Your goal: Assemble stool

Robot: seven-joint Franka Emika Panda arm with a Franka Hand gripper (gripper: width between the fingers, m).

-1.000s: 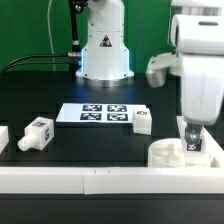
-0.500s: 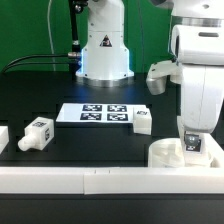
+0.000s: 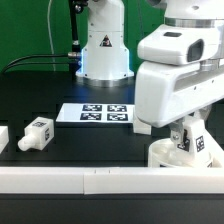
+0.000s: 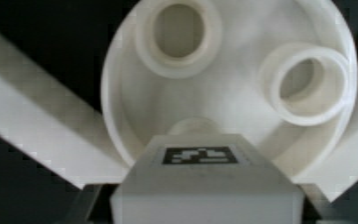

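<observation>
The round white seat (image 3: 160, 155) lies at the exterior view's right, against the front rail. My gripper (image 3: 191, 146) stands over it, shut on a white tagged leg (image 3: 198, 147) that is down on the seat. In the wrist view the seat (image 4: 211, 95) fills the frame with two open socket recesses (image 4: 179, 40) (image 4: 311, 85). The held leg (image 4: 202, 185), with its tag on its upright side, sits between my dark fingers (image 4: 101, 200) at a third socket. Another loose leg (image 3: 37, 132) lies on the table at the exterior view's left.
The marker board (image 3: 95, 113) lies mid-table. A white rail (image 3: 100, 181) runs along the front edge. Another white part (image 3: 3, 138) shows at the far left edge. The robot base (image 3: 103, 50) stands behind. My arm's body hides the area beside the marker board's right end.
The wrist has turned over the seat, and the arm's bulk has swung toward the exterior view's left. It now covers the leg beside the marker board. The held leg stays on the seat.
</observation>
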